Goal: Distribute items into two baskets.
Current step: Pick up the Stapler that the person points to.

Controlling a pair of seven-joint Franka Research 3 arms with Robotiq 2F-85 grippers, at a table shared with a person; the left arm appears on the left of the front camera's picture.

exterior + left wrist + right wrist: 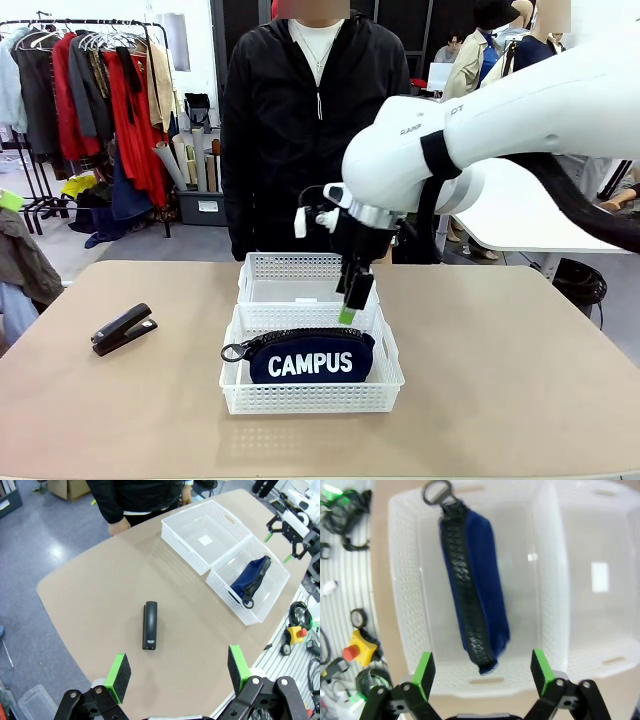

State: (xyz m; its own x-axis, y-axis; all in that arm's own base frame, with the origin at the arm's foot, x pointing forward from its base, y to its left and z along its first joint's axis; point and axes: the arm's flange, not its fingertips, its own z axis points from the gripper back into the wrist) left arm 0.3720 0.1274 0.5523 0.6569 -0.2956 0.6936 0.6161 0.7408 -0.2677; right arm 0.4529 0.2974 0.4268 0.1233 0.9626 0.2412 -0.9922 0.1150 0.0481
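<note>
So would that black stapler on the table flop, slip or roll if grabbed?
Likely stiff: the stapler looks hard-bodied. It lies long and flat on the table, so rolling seems unlikely. Its smooth black shell might slip slightly.

Setting: robotics lab in a shared open room.
A white robot arm [540, 110] works over a tan table [520, 400]. A yellow emergency-stop box with a red button [355, 649] and loose cables [342, 502] lie beside the table edge. Grey speckled floor [45, 540], a cardboard box [67, 487], a full clothes rack [100, 90] at the back, and a white desk [530, 215] with people behind it.
</note>
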